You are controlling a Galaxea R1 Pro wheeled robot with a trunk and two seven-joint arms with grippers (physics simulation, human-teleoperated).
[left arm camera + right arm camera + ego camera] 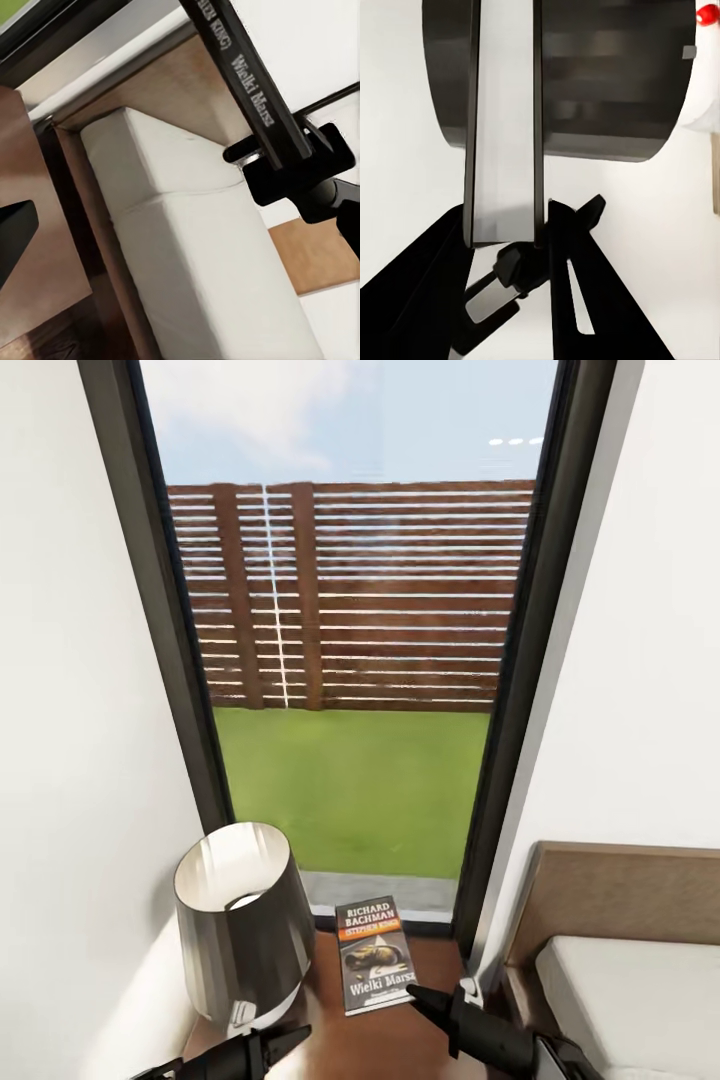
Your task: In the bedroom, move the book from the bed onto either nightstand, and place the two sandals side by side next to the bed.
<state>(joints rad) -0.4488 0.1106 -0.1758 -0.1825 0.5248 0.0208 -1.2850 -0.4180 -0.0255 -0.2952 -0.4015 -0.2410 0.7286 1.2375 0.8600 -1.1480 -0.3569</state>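
The book [375, 955], dark with "RICHARD BACHMAN" in white and an orange band, sits flat over the reddish-brown nightstand [400, 1040]. My right gripper [425, 998] is shut on its near right corner. In the right wrist view the book [506, 150] appears edge-on between the fingers [577, 285]. From the left wrist camera its spine [255, 97] is visible, clamped in the right gripper [289, 161] above the bed [202, 255]. My left gripper [290, 1040] hovers open at the nightstand's near left, holding nothing. The sandals are out of view.
A dark drum-shade lamp [245, 920] stands on the nightstand's left half, close to the book. The bed [630, 1000] with its brown headboard [620, 890] lies to the right. A tall window [350, 660] is straight ahead, with white walls on both sides.
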